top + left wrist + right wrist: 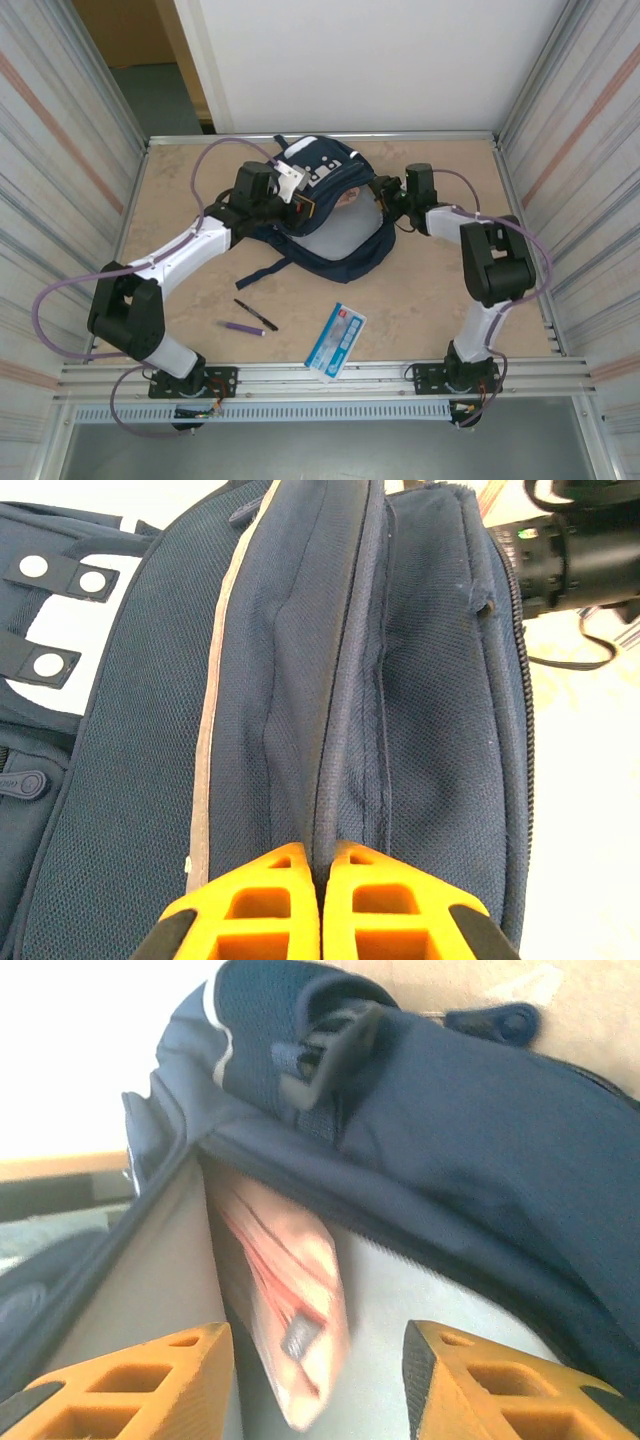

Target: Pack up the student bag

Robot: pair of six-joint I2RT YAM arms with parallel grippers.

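Table had the student bag lying at its far middle, mouth open, grey lining showing — left gripper was clamped on a fold of the navy fabric, right gripper held its fingers spread at the mouth, blurred pink item between them.

Both arms are showing white links, black joints, looping purple cables — fingers are showing orange, latticed.

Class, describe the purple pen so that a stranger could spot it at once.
Start at the navy student bag and come toward the near edge of the table, on the left arm's side. Two pens lie there; the purple pen is nearer the edge, unlike the black pen.
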